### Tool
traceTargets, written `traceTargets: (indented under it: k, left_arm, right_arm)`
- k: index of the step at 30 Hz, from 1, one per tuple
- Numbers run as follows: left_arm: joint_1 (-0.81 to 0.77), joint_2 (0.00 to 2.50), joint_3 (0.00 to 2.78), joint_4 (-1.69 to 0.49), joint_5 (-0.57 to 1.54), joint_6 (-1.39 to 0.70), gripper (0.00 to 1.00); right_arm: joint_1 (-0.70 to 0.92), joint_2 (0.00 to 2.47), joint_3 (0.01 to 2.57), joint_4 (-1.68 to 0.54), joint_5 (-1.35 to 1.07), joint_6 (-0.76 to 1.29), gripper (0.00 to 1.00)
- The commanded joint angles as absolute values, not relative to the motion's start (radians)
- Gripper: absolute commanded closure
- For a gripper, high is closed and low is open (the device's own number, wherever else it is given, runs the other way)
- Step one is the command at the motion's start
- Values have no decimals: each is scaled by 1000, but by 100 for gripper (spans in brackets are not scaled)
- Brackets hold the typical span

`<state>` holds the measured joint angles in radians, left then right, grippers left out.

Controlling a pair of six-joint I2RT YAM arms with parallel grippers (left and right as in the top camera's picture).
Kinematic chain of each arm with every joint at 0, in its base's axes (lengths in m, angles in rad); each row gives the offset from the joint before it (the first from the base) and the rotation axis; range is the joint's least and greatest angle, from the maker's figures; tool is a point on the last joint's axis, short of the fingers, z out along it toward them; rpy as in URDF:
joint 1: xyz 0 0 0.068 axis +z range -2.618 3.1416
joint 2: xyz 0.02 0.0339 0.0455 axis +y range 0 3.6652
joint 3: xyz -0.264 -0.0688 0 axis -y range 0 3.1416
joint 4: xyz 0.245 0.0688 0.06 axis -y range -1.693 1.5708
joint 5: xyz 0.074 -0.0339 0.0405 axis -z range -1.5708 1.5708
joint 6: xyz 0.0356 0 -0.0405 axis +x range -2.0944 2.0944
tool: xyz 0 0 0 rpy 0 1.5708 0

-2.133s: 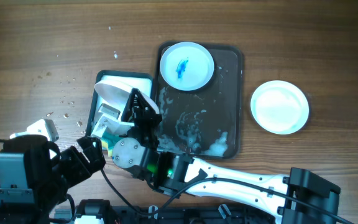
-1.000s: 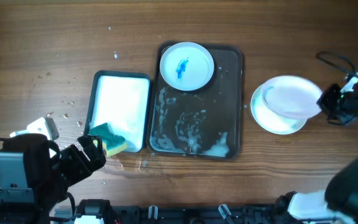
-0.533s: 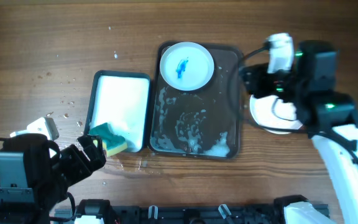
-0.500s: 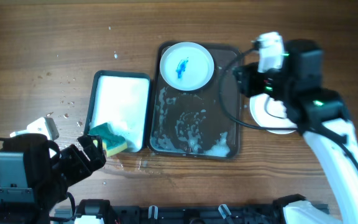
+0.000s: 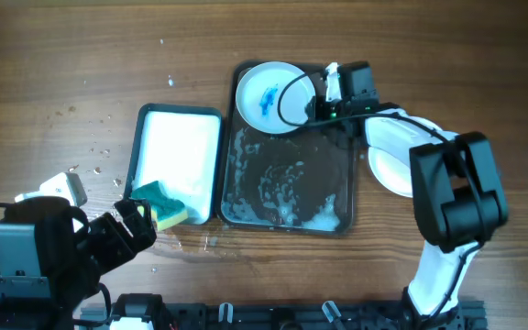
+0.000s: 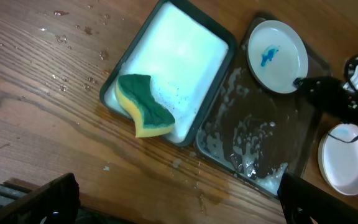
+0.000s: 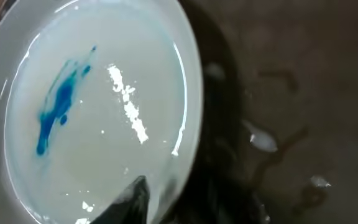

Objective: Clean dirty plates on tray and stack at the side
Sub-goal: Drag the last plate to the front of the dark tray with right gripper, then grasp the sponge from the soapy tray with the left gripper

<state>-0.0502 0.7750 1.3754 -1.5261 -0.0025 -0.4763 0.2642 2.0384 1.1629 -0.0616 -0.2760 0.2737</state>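
A white plate [image 5: 271, 96] with a blue smear lies at the far end of the dark brown tray [image 5: 337, 156], which is wet with foam. My right gripper [image 5: 318, 106] is at this plate's right rim. In the right wrist view its jaws [image 7: 179, 194] straddle the rim of the plate [image 7: 98, 106], one finger over the inside, with a gap showing. White plates [image 5: 394, 163] lie stacked on the table right of the tray, partly under the right arm. My left gripper [image 6: 179, 214] is wide open and empty, high at the near left.
A smaller dark-rimmed tray [image 5: 180, 147] with a white inside lies left of the brown tray. A green-and-yellow sponge [image 5: 160, 203] rests on its near corner and shows in the left wrist view [image 6: 145, 115]. Water drops dot the wood at the left.
My right arm has swung from the side stack leftward to the blue-smeared plate on the tray. The left arm and sponge have not moved.
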Motion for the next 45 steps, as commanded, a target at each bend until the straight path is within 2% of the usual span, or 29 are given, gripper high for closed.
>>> traceTargets:
  k: [1,5,8,11,13,15,18,20,23,26,28,29,33,36,37,40,41,43,45]
  left_arm:
    - [-46,775,1379,-1524,-1,-479,0]
    - [-46,775,1379,-1524,-1,-479,0]
    - [-46,775,1379,-1524,-1,-479,0]
    - [-46,775,1379,-1524,-1,-479,0]
    - [-46,775,1379,-1524,-1,-479,0]
    - [-46,774,1381,-1496,-17,-476,0]
    - [-46,774,1381,-1470,-17,-476,0]
    - [-46,774,1381,-1454,-13,-479,0]
    - [-46,774,1380,-1456,-13,-479,0]
    - [-46,774,1380,-1455,-12,-479,0]
    - [-46,774,1380,-1439,4,-479,0]
    - [-46,774,1380,-1417,19,-480,0]
    - [-46,785,1369,-1342,255,-512,0]
    - [-65,847,1297,-1374,250,-501,0]
    - [-79,888,1234,-1379,245,-501,3]
    - [-113,1073,1060,-1299,121,-502,24]
    - [-115,1148,1039,-1277,80,-511,28]
    - [-115,1311,1031,-1263,48,-529,27]
    - [-121,1452,1031,-1254,46,-529,30]
  right_arm:
    - [268,2065,1155,-146,-328,377,96]
    - [265,1784,1158,-333,-323,295,96]
    - [265,1426,1157,-613,-126,287,96]
    - [265,1254,1155,-850,-105,292,96]
    - [278,1230,1095,-920,-131,299,96]
    - [305,1253,934,-773,-135,341,96]
    - [343,1334,632,-336,-286,370,96]
    - [343,1381,601,-265,-282,370,94]
    - [343,1423,601,-267,-282,320,84]
    - [343,1483,601,-248,-279,314,87]
    - [343,1472,608,-257,-288,318,76]
    - [343,1459,621,-280,-299,317,74]
    - [343,1274,738,-472,-294,269,73]
    - [343,1141,766,-488,-294,270,73]
    - [343,1097,766,-489,-294,270,73]
    - [343,1040,766,-525,-294,270,72]
    - [343,1045,765,-539,-294,270,72]
    - [343,1059,765,-572,-294,269,72]
    - [343,1073,764,-596,-294,270,72]
